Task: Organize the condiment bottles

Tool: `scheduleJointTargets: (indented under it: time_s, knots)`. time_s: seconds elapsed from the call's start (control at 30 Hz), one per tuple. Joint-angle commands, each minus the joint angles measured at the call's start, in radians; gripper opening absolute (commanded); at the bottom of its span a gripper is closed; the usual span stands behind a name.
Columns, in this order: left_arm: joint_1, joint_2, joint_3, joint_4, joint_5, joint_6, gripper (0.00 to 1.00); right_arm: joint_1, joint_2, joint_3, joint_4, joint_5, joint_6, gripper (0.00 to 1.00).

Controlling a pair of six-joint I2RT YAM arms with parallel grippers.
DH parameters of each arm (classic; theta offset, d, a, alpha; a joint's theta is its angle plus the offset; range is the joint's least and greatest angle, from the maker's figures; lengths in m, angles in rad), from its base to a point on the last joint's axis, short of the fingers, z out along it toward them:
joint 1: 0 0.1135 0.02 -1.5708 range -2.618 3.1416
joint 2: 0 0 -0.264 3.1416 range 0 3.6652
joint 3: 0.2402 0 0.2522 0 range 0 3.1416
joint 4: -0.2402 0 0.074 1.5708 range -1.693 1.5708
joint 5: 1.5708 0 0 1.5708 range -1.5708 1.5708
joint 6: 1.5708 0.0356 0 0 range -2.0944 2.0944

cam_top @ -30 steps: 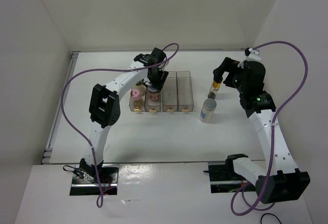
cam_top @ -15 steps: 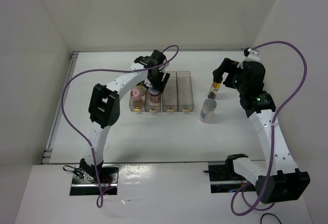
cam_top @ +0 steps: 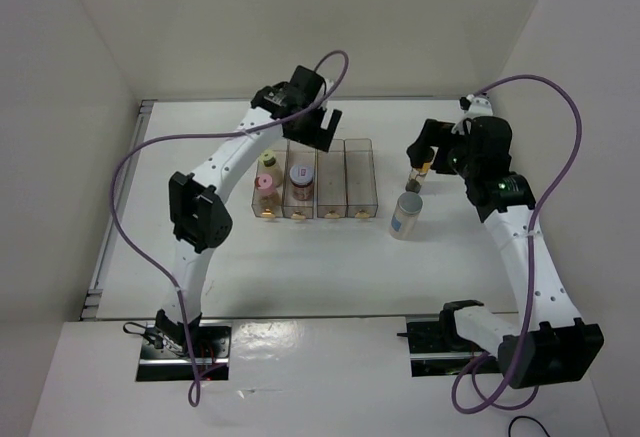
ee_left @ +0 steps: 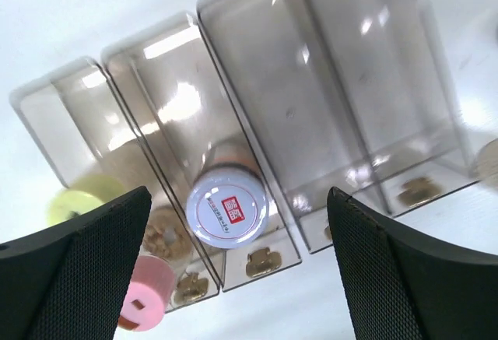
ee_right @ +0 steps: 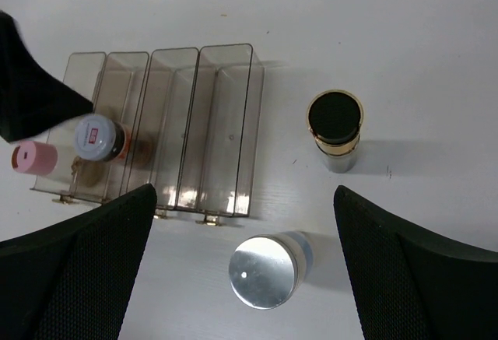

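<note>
The white-red lidded jar (cam_top: 301, 175) (ee_left: 230, 212) stands in the second compartment of the clear rack (cam_top: 358, 193), free of any grip. The yellow-lidded jar (cam_top: 267, 161) (ee_left: 76, 203) and the pink-lidded jar (cam_top: 266, 184) (ee_left: 145, 301) sit in the leftmost compartment. My left gripper (cam_top: 312, 129) (ee_left: 239, 196) hangs open above the rack with nothing in it. The grey-capped cylinder (cam_top: 406, 215) (ee_right: 264, 270) and the black-capped amber bottle (cam_top: 420, 171) (ee_right: 334, 122) stand on the table right of the rack. My right gripper (cam_top: 428, 153) (ee_right: 243, 192) hovers open above them.
The rack's two right compartments (ee_right: 222, 122) hold nothing. White walls enclose the table on the left, back and right. The left arm shows as a dark shape (ee_right: 31, 91) at the left edge of the right wrist view.
My left gripper opened, let go of the white-red lidded jar in the second compartment, and rose up and back from the rack. The right arm shifted slightly left.
</note>
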Motion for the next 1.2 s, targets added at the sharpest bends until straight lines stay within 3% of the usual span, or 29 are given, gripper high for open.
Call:
scheduleJointTargets:
  time_s: [0.0,0.17,0.37,0.53,0.67,0.73,0.93,1.17]
  knots:
    - [0.041,-0.075,0.163,-0.056,-0.004,-0.020,1.00,0.036,0.032,0.048,-0.062,-0.050,-0.049,0.99]
    - [0.157,-0.035,0.453,-0.179,0.015,-0.032,1.00,0.174,0.043,0.030,-0.114,0.079,-0.038,0.99]
    - [0.305,-0.150,0.377,-0.179,-0.023,-0.051,1.00,0.183,0.055,-0.010,-0.157,0.131,0.017,0.99]
    - [0.391,-0.326,0.233,-0.179,-0.072,-0.072,1.00,0.183,0.076,-0.019,-0.197,0.205,0.063,0.99]
    - [0.424,-0.519,-0.009,-0.090,-0.120,-0.072,1.00,0.192,0.119,-0.042,-0.209,0.214,0.088,0.99]
    - [0.463,-0.619,-0.218,-0.019,-0.095,-0.072,1.00,0.202,0.119,-0.073,-0.194,0.214,0.101,0.99]
    - [0.530,-0.705,-0.584,0.108,0.055,-0.123,1.00,0.202,0.138,-0.084,-0.183,0.205,0.114,0.99]
    - [0.563,-0.727,-0.721,0.174,0.085,-0.132,1.00,0.202,0.159,-0.111,-0.183,0.196,0.135,0.99]
